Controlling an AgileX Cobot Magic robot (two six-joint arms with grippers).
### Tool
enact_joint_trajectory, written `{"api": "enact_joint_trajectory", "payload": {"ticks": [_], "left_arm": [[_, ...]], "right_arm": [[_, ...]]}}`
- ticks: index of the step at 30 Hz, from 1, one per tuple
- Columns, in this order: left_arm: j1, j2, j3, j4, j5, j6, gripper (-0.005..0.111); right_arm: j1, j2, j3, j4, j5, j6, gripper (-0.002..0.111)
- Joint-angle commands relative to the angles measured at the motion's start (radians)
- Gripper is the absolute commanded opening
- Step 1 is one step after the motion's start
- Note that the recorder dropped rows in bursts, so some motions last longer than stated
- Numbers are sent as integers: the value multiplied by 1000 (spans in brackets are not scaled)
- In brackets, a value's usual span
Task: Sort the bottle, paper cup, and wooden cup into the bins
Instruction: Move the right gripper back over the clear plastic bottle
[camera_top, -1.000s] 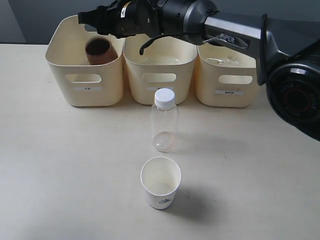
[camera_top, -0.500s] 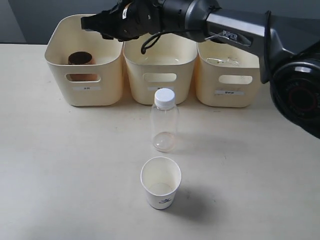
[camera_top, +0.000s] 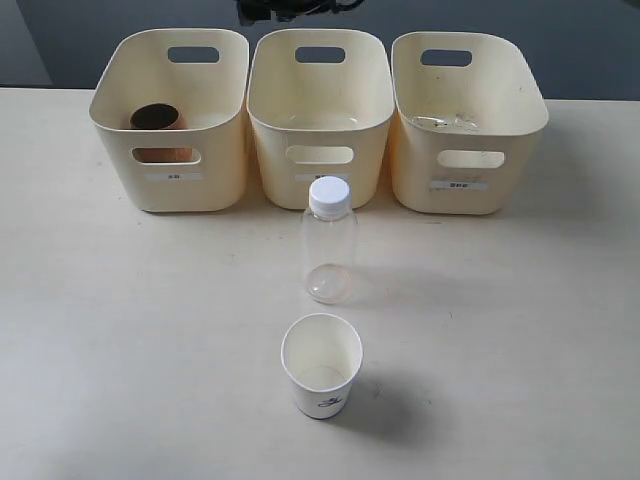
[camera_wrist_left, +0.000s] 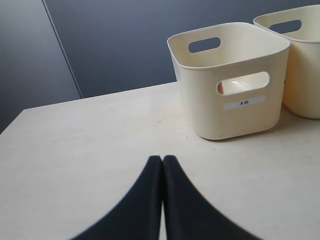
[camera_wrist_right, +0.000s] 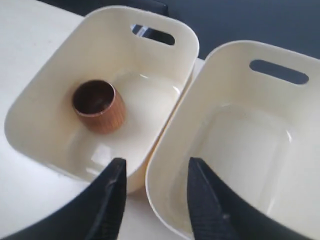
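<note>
- Paper cup (camera_top: 321, 365) stands upright nearest, just before the bottle (camera_top: 328, 252); reaching for either could knock the other over.
- The bottle, tall and light, may topple under an off-centre pinch.
- Wooden cup (camera_top: 157, 120) sits inside the left bin (camera_top: 215, 185); a wrong bin choice would missort the rest.
- Right jaws hang part-open and empty over the left bin and middle bin (camera_top: 275, 180); left jaws are pressed together above the surface (camera_top: 500, 350).

Bottle (camera_top: 328, 240) close behind paper cup (camera_top: 321, 365)
</note>
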Motion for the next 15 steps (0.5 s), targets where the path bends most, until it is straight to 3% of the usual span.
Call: {"api": "enact_joint_trajectory", "payload": {"ticks": [1, 9, 15], "left_arm": [[-5, -5, 1, -1, -1, -2, 0], [-5, -5, 1, -1, -1, -2, 0], [-5, -5, 1, -1, -1, -2, 0]], "right_arm": [[-2, -46, -8, -31, 184, -31, 39], [-2, -56, -8, -114, 394, -31, 39], [-1, -65, 8, -126, 394, -34, 39]]}}
